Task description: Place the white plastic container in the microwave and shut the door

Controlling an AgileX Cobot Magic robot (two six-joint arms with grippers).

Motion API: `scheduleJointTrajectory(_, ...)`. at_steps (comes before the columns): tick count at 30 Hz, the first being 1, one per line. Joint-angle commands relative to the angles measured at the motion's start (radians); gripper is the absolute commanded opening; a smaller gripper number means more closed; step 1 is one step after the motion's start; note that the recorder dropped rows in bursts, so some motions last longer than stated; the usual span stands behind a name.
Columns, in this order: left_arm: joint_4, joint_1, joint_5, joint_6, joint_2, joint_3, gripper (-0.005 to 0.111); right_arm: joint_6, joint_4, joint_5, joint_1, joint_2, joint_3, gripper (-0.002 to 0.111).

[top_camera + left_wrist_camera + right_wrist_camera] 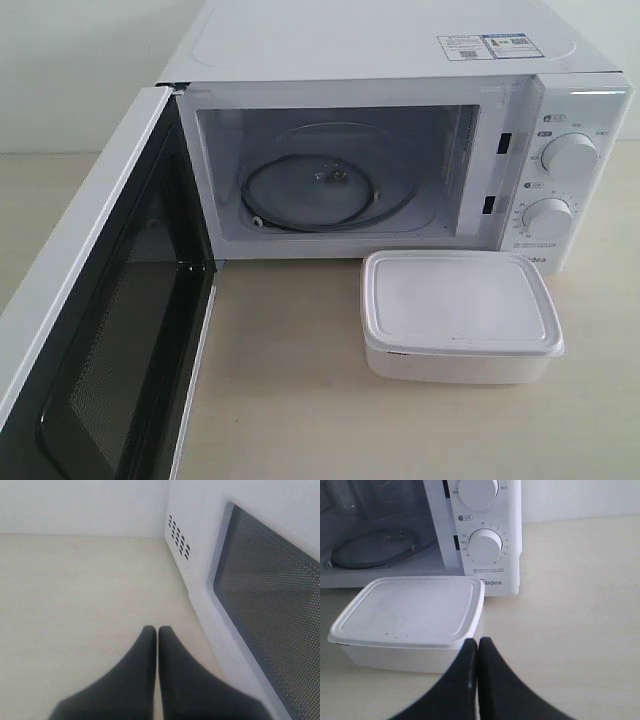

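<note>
Door (pixel 100 300) wide open, white plastic container (pixel 460 305) fronts microwave (pixel 380 45)

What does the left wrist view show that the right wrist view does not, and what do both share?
Only the left wrist view: the door with its dark meshed window, vent slots on the side of the microwave, and the left gripper, shut. Only the right wrist view: the white plastic container, lid on, the two dials, the glass turntable, and the right gripper, shut. Both: the white microwave body, the pale table, and closed black fingers.
</note>
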Motion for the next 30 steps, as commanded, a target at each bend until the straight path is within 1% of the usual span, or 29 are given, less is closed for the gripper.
scheduleJointTrajectory(1,0.001,-0.006,-0.016,0.004,-0.002,0.004,0.004,-0.005,0.0,-0.012,-0.002,-0.005,-0.001,0.0)
scheduleJointTrajectory(8,0.001,-0.006,-0.016,0.004,-0.002,0.004,0.004,-0.005,0.0,-0.012,-0.002,-0.005,-0.001,0.0)
scheduleJointTrajectory(11,0.001,-0.006,-0.016,0.004,-0.002,0.004,0.004,-0.03,-0.023,-0.092,-0.002,-0.005,-0.001,0.0)
scheduleJointTrajectory(14,0.001,-0.006,-0.016,0.004,-0.002,0.004,0.004,-0.028,-0.019,-0.271,-0.002,-0.005,-0.001,0.0)
scheduleJointTrajectory(15,0.001,-0.006,-0.016,0.004,-0.002,0.004,0.004,-0.02,-0.01,-0.417,-0.002,-0.005,-0.001,0.0)
scheduleJointTrajectory(16,0.001,-0.006,-0.016,0.004,-0.002,0.004,0.004,-0.014,-0.009,-0.474,-0.002,-0.005,-0.001,0.0)
scheduleJointTrajectory(17,0.001,-0.006,-0.016,0.004,-0.002,0.004,0.004,-0.006,-0.009,-0.599,-0.002,-0.005,-0.001,0.0)
scheduleJointTrajectory(18,0.001,-0.006,-0.016,0.004,-0.002,0.004,0.004,-0.006,-0.009,-0.644,-0.002,-0.005,-0.001,0.0)
scheduleJointTrajectory(21,0.001,-0.006,-0.016,0.004,-0.002,0.004,0.004,0.009,-0.009,-0.872,-0.002,-0.005,-0.001,0.0)
scheduleJointTrajectory(22,0.001,-0.006,-0.016,0.004,-0.002,0.004,0.004,0.035,-0.009,-0.91,-0.002,-0.005,-0.001,0.0)
scheduleJointTrajectory(24,0.001,-0.006,-0.016,0.004,-0.002,0.004,0.004,0.221,-0.012,-1.096,-0.002,-0.005,-0.001,0.0)
scheduleJointTrajectory(25,0.001,-0.006,-0.016,0.004,-0.002,0.004,0.004,0.224,-0.012,-1.125,-0.002,-0.005,-0.001,0.0)
scheduleJointTrajectory(26,0.001,-0.006,-0.016,0.004,-0.002,0.004,0.004,0.231,-0.015,-1.099,-0.002,-0.005,-0.03,0.0)
scheduleJointTrajectory(27,0.001,-0.006,-0.016,0.004,-0.002,0.004,0.004,0.243,-0.015,-1.027,-0.001,-0.005,-0.074,0.0)
scheduleJointTrajectory(28,0.001,-0.006,-0.016,0.004,-0.002,0.004,0.004,0.261,-0.015,-0.883,-0.001,-0.005,-0.143,0.0)
scheduleJointTrajectory(29,0.001,-0.006,-0.016,0.004,-0.002,0.004,0.004,0.262,-0.015,-0.797,-0.001,-0.005,-0.202,0.0)
scheduleJointTrajectory(30,0.001,-0.006,-0.016,0.004,-0.002,0.004,0.004,0.262,-0.015,-0.63,-0.001,0.019,-0.297,0.0)
